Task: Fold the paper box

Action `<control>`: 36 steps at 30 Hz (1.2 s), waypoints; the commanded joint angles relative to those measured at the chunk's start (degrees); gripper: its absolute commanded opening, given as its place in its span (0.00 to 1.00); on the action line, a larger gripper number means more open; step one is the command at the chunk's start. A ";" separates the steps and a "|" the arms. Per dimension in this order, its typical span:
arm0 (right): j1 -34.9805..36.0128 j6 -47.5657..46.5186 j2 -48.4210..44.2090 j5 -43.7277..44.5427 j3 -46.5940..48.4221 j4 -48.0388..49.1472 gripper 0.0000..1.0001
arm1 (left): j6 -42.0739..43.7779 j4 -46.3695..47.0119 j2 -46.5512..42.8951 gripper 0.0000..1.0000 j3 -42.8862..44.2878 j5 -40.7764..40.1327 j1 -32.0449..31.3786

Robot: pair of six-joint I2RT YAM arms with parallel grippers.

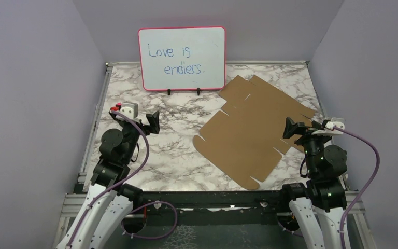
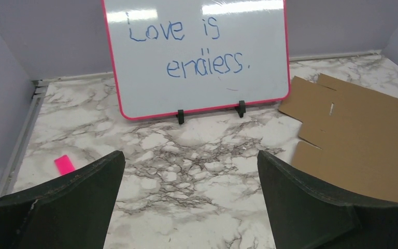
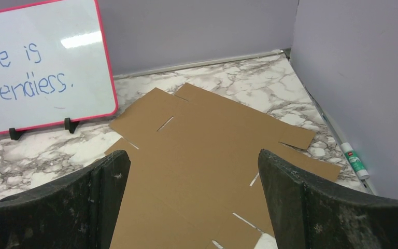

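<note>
Lilac walls are closing in a marble-patterned worktop on three sides, and a pink-framed whiteboard is standing on two small black feet at the far edge, showing "Love is endless." in blue handwriting. The paper box is lying flat and unfolded on the right half of the worktop as a large brown die-cut sheet, set at an angle, with its flaps and slots spreading outward and one corner reaching near the whiteboard's right foot. The left gripper is hanging above the bare marble on the left side with its jaws spread wide, holding nothing and staying well apart from the sheet. The right gripper is hovering over the sheet's near right part, its jaws likewise spread wide and gripping nothing. A small pink piece is lying on the marble near the left rail, and a white tube with a green band is resting against the right rail.
</note>
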 commanded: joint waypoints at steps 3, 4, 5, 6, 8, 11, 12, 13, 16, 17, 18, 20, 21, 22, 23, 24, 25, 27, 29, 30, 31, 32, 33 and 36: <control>-0.16 -0.40 -0.54 -4.40 1.30 0.63 1.00 | -7.46 -0.83 6.78 0.99 2.48 8.39 -0.12; -0.17 -0.40 -0.58 -5.02 1.54 0.50 1.00 | -8.91 -1.32 8.24 0.99 2.99 9.87 -0.12; -0.12 -0.32 -0.61 -5.60 1.91 0.20 1.00 | -10.02 -1.62 9.83 0.99 3.41 12.76 -0.12; -0.17 -0.23 -0.57 -6.10 2.08 -0.06 1.00 | -10.79 -1.64 11.24 0.99 3.60 15.62 -0.12; -0.18 0.13 -0.02 -6.52 2.81 -1.00 1.00 | -13.54 -1.15 14.45 0.99 3.92 20.77 -0.12; -0.17 0.92 1.41 -7.43 3.64 -1.94 1.00 | -17.59 -0.39 19.62 0.99 4.00 26.33 -0.12; -0.13 1.34 2.01 -7.80 4.09 -2.42 1.00 | -18.46 -0.09 21.77 0.99 4.18 27.99 -0.12; -0.13 1.51 2.49 -8.60 4.35 -2.70 1.00 | -19.09 0.07 23.96 0.99 4.39 29.41 -0.12; -0.17 1.84 3.15 -11.52 4.34 -2.92 1.00 | -19.94 0.10 31.14 0.97 6.23 33.50 -0.12; -0.18 1.70 3.17 -12.43 4.04 -2.77 1.00 | -20.05 0.12 33.83 0.96 7.14 34.84 -0.12; -0.18 1.45 3.10 -12.95 3.83 -2.81 1.00 | -20.13 0.01 36.53 0.94 8.09 36.19 -0.12; -0.15 1.21 2.45 -13.26 3.45 -2.71 1.00 | -20.26 0.07 42.89 0.91 10.48 38.60 -0.12; -0.14 1.14 1.91 -13.23 3.13 -2.56 1.00 | -20.34 0.00 45.69 0.90 11.63 39.68 -0.20; -0.17 0.84 1.33 -13.29 2.69 -2.20 1.00 | -20.29 -0.05 48.45 0.88 12.81 40.67 -0.21; -0.16 0.55 0.70 -13.40 2.28 -1.86 1.00 | -20.29 -0.07 51.30 0.86 13.92 41.53 -0.21; -0.16 0.37 0.22 -13.38 1.93 -1.65 1.00 | -20.28 -0.04 53.80 0.84 15.08 42.21 -0.21; -0.11 0.13 -0.12 -13.38 1.75 -1.51 1.00 | -20.52 -0.09 56.39 0.83 16.19 42.34 -0.21; -0.15 -0.11 -0.30 -13.33 1.65 -1.38 1.00 | -21.35 1.67 60.65 0.79 17.49 42.86 -0.21; -0.13 -0.11 -0.03 -13.81 1.51 -1.28 1.00 | -22.70 3.58 64.20 0.75 18.35 44.15 -0.21; -0.16 -0.13 0.07 -14.32 1.53 -1.18 1.00 | -23.32 5.33 66.00 0.72 18.90 45.46 -0.27; -0.18 -0.13 0.14 -14.74 1.43 -1.10 1.00 | -23.90 6.37 67.49 0.70 19.38 46.51 -0.29; -0.18 -0.21 0.09 -15.15 1.40 -0.94 1.00 | -24.49 6.74 69.15 0.67 20.16 47.15 -0.30; -0.13 -0.25 0.01 -15.38 1.32 -0.73 1.00 | -24.58 6.94 70.72 0.65 20.91 47.79 -0.42; -0.05 -0.28 0.15 -15.51 1.09 -0.42 1.00 | -24.63 7.15 74.27 0.58 23.24 48.46 -1.00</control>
